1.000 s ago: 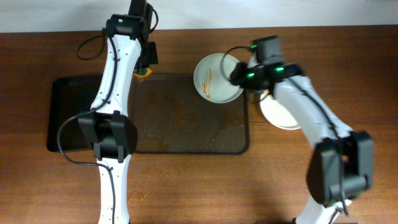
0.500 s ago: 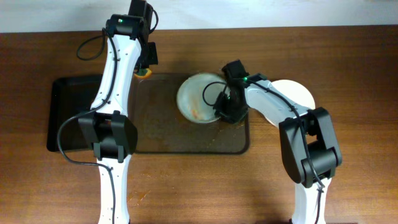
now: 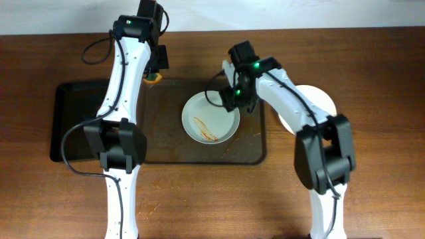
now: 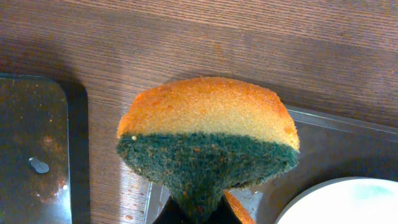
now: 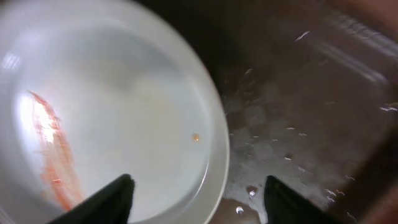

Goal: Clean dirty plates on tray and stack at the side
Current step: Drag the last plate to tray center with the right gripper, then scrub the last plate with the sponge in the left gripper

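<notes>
a: where's the plate [image 3: 210, 119] sitting?
b: flat on the brown tray [image 3: 166, 136], right of the tray's middle. it's the only 1 on that tray. it's round, shallow and white, with a faint green tint in the right wrist view. 1 orange-brown streak runs across its floor, and 1 tiny speck sits nearer the rim.
a: and the tray itself?
b: dark and wet-looking, flecked with droplets and crumbs around the plate.
a: right gripper [image 3: 234, 99]?
b: at the plate's upper right edge. its 2 fingers [image 5: 112, 199] stand apart, 1 over the plate's inside and 1 over the tray, with the rim between them. i cannot tell whether they touch the rim.
a: any other plate?
b: a second plate [image 3: 320, 99], white, lies on the table [image 3: 372, 60] right of the tray, partly hidden under the right arm. i cannot tell whether more lie under it.
a: left gripper [image 3: 154, 74]?
b: above the tray's far left corner, clamped on a sponge [image 4: 208, 134] that is orange above and dark green below, pinched to a point. the black tray [image 3: 73, 119] lies just left of the brown one.
</notes>
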Controlling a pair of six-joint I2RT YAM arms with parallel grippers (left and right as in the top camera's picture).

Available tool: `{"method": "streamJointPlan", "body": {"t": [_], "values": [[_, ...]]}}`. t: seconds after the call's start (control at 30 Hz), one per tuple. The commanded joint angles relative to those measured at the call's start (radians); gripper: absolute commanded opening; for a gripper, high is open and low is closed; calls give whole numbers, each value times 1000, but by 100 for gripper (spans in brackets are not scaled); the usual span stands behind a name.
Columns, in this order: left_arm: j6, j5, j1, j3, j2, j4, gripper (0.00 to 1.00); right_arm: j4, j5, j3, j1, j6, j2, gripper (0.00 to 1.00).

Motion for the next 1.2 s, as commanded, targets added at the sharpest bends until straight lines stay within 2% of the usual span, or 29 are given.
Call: {"method": "streamJointPlan", "body": {"t": [0.0, 0.03, 0.07, 0.1, 0.13, 0.27, 0.3, 0.33, 0.37, 0.53, 0.6, 0.63, 0.7, 0.73, 0.83, 0.9, 0.97, 1.0, 1.1, 1.13, 1.17], "values": [[9, 4, 6, 16, -6, -1, 1, -2, -24, 8, 3, -133, 25, 50], [9, 4, 6, 16, -6, -1, 1, 2, -21, 8, 3, -151, 25, 39], [9, 4, 6, 16, -6, 0, 1, 9, -16, 7, 2, -151, 32, 20], [9, 4, 6, 16, -6, 0, 1, 0, -13, 6, 2, -150, 37, 8], [9, 4, 6, 16, -6, -1, 1, -20, -14, 6, 2, -138, 37, 4], [9, 4, 6, 16, -6, 1, 1, -94, -18, 6, 2, 0, 37, 5], [9, 4, 6, 16, -6, 3, 1, -83, -18, 8, 2, 0, 36, 35], [9, 4, 6, 16, -6, 6, 1, -76, -22, 26, 2, -39, 36, 50], [9, 4, 6, 16, -6, 5, 1, -62, -21, 39, 2, -94, 36, 53], [9, 4, 6, 16, -6, 9, 1, 35, 50, 39, -2, -238, 47, 52], [9, 4, 6, 16, -6, 13, 1, 61, 77, 39, -10, -248, 92, 47], [9, 4, 6, 16, -6, 11, 1, 52, 78, 39, -10, -248, 108, 43], [9, 4, 6, 16, -6, 7, 1, 34, 78, 39, -10, -231, 112, 18], [9, 4, 6, 16, -6, 7, 1, 23, 78, 39, -10, -188, 112, 4], [9, 4, 6, 16, -6, 6, 1, -67, 73, 40, -10, -4, 101, 4], [9, 4, 6, 16, -6, 7, 1, -247, 18, 53, -10, 348, 99, 4], [9, 4, 6, 16, -6, 7, 1, -293, -70, 53, -10, 561, 100, 4], [9, 4, 6, 16, -6, 7, 1, -227, -171, 51, -6, 599, 100, 4], [9, 27, 6, 16, -6, 6, 1, 13, -133, 38, 39, 780, 108, 4], [9, 30, 6, 16, -6, 4, 1, 56, -116, 38, 50, 782, 108, 8], [9, 30, 6, 16, -6, -2, 1, 74, -87, 38, 52, 781, 108, 20]]}}
